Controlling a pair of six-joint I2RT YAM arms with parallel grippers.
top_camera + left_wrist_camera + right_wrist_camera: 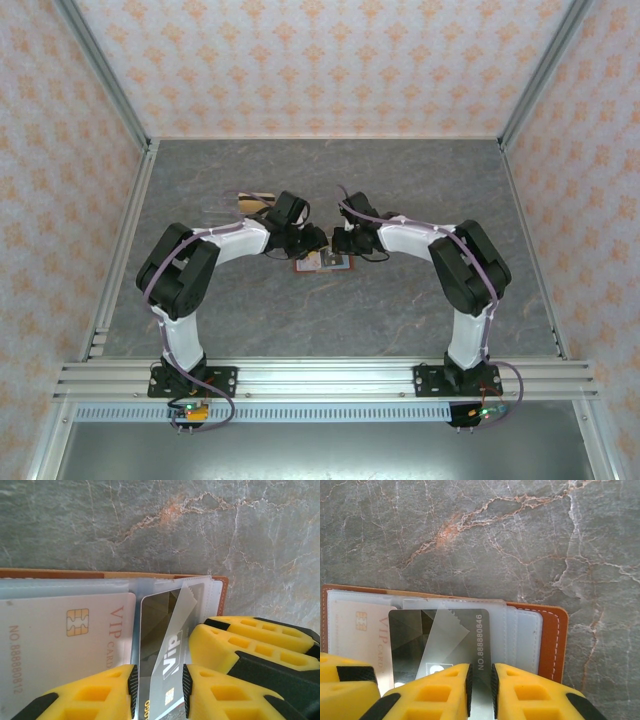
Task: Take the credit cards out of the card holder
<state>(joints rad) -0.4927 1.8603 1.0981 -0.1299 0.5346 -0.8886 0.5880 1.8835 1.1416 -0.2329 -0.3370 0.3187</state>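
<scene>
TABLE-TOP, MID-EXTRACTION: Just left of centre in the overhead view, a tan flat piece (255, 204), probably a card already out, lies on the marble-patterned table (470, 530) behind the left arm, apart from the work.

The open card holder (554, 645) lies flat at the centre, where both arms meet. In its left pocket sits a pale card (60, 630) marked VIP, tucked under clear plastic.

Just to the right, the left gripper (159, 682) has its jaws drawn in on either side of a grey card (157, 645). That card stands partly out of its clear sleeve and runs straight up the gap between the pads. Whether the pads have bitten on it cannot be told.

The right gripper (481, 680), jaws nearly together, rests at the grey card's near edge with a strip of card showing in the slit. Whether it is pinching or only pressing down cannot be told.

The step in hand appears to be freeing the grey card. The next move likely calls for a firm pinch and a straight pull along the sleeve while the holder is pinned. The pale card would be left for afterwards.
</scene>
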